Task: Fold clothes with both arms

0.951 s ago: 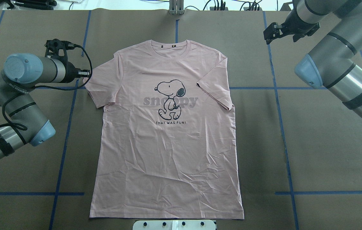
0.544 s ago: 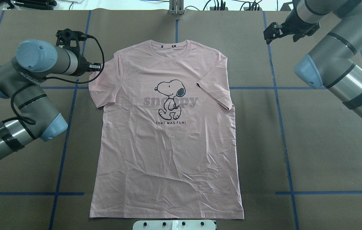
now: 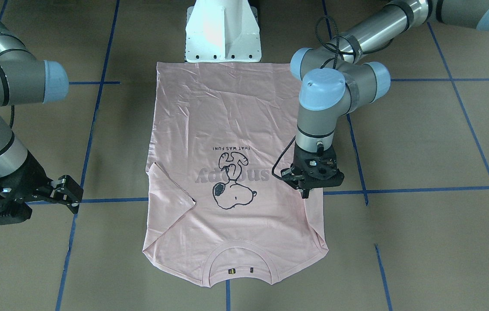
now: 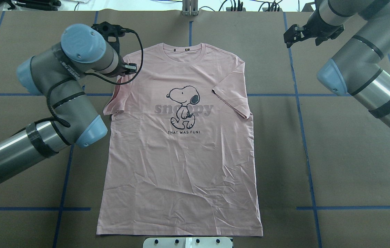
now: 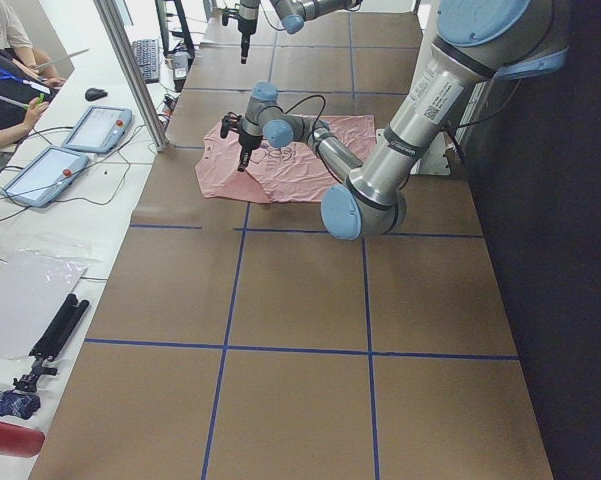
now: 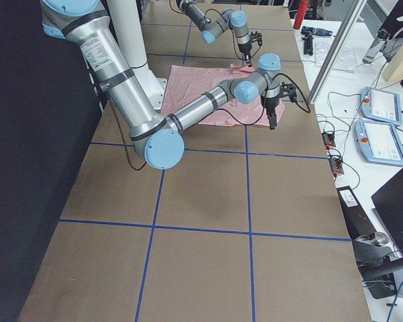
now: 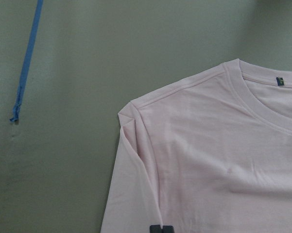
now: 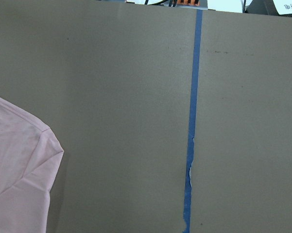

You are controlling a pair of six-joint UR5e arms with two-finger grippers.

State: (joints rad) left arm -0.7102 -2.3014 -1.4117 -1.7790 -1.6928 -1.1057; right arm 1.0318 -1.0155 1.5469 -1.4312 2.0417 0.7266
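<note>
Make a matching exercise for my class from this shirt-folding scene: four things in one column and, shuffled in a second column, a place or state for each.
Things
1. left gripper
2. right gripper
3. T-shirt
4. sleeve on the robot's right

Places and states
A. lies flat, print side up
B. open, over bare table, off to the side of the T-shirt
C. folded in over the T-shirt's front
D. fingertips together on the T-shirt's fabric

Pairs: 1-D, 2-B, 3-A, 4-C
</note>
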